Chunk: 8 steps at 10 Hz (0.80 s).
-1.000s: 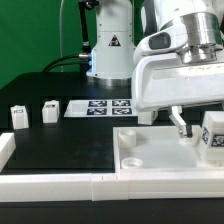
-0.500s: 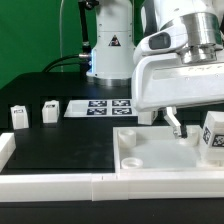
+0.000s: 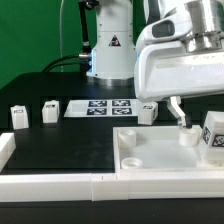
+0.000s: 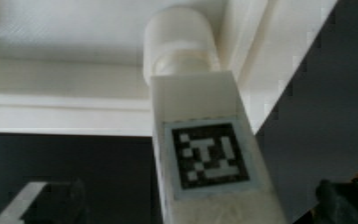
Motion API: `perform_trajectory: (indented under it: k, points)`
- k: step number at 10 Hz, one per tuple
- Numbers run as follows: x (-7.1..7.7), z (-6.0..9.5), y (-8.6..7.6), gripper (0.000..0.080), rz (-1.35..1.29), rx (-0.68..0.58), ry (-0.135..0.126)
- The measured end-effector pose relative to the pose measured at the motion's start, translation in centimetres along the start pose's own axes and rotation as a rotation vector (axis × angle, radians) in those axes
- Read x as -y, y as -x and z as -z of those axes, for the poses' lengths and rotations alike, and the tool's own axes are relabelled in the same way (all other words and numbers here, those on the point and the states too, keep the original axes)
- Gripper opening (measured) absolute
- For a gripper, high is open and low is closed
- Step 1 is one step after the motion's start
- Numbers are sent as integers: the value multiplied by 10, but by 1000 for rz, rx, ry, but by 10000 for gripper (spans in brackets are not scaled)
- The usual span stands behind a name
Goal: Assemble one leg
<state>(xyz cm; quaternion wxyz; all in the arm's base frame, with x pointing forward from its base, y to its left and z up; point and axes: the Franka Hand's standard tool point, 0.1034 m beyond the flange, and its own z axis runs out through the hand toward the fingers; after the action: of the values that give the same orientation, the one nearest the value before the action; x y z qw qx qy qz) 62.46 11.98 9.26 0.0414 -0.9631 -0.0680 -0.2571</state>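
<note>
The black table (image 3: 70, 150) carries several white parts. Far on the exterior view's left, the leftmost leg (image 3: 20, 116) stands upright, and the second leg (image 3: 50, 111) stands near it to the right, the two apart. Right of them the marker board (image 3: 100, 107) lies flat, and the third leg (image 3: 147, 112) stands just beside its right end. Nearer, on the right, the large white panel (image 3: 150, 152) lies flat with round sockets facing up. A white rail (image 3: 50, 182) runs along the table's near edge, with a short piece turning back at the left.
</note>
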Motion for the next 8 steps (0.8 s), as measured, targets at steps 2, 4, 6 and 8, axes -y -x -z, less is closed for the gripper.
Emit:
perform_trajectory:
  k: [2, 4, 6, 8]
  points:
    - [1, -1, 1, 648, 0, 14, -3]
    - [3, -5, 3, 648, -8, 169, -27]
    - [4, -6, 3, 648, -23, 336, -52]
    - [4, -5, 3, 648, -42, 508, -69]
